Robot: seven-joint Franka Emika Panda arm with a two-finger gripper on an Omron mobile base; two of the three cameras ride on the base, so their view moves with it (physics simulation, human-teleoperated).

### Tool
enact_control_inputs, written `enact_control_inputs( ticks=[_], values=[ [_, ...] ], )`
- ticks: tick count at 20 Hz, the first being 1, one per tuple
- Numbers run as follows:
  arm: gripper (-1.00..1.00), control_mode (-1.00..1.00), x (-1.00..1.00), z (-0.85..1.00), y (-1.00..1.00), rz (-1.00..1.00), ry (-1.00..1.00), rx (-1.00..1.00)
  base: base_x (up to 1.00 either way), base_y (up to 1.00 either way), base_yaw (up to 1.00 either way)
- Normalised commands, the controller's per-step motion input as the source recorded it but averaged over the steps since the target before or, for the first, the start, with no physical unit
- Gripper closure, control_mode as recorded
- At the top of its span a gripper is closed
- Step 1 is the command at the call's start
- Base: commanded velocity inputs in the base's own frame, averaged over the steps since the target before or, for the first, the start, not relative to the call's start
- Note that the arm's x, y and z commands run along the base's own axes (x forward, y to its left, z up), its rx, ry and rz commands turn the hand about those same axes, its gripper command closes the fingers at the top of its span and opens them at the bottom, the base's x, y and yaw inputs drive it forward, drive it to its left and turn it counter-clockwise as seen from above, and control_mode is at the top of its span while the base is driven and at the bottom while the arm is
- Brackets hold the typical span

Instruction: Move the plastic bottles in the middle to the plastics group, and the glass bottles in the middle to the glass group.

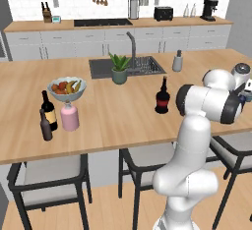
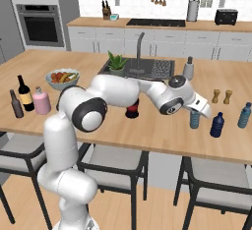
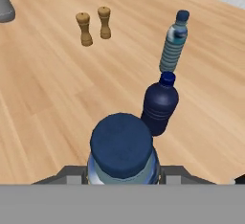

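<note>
Claw (image 3: 122, 177) clamped on blue-capped plastic bottle (image 3: 122, 146), upright on surface (image 3: 52, 98) just beside dark blue bottle (image 3: 159, 104).

Matt wood-grain counter (image 3: 57, 98); glossy dark glass bottle (image 1: 163, 98); smooth blue plastic bottles (image 3: 159, 104); wooden shakers (image 3: 94, 25).

A: How is the light where I'm working?

B: Bright and even, with no lamp visible. The wooden counter (image 1: 123, 106) glows warm all over, without glare.

A: Shadows?

B: Only soft, faint ones. Next to the dark blue bottle (image 3: 160, 104) a small dim patch lies at its base.

A: And sharpness?

B: My base views are a little soft and grainy; the things on the back wall behind the sink (image 1: 142, 66) are smudged. The bottle cap (image 3: 122, 144) right in front of my hand camera looks large and slightly blurred.
</note>
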Motion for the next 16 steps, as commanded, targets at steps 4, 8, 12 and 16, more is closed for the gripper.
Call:
enact_control_inputs(
  ticks=[4, 8, 12, 16],
  values=[
    [1.0, -1.0, 0.17, 0.0, -0.07, -0.08, 0.0, 0.02, 0.0, 0.0, 0.0],
    [1.0, -1.0, 0.13, 0.02, -0.14, -0.06, 0.02, 0.07, 0.0, 0.0, 0.0],
    [1.0, -1.0, 0.13, 0.17, -0.17, -0.04, 0.03, 0.06, 0.0, 0.0, 0.0],
    [1.0, -1.0, 0.07, 0.01, -0.2, -0.02, 0.0, 0.04, 0.0, 0.0, 0.0]
  ],
)
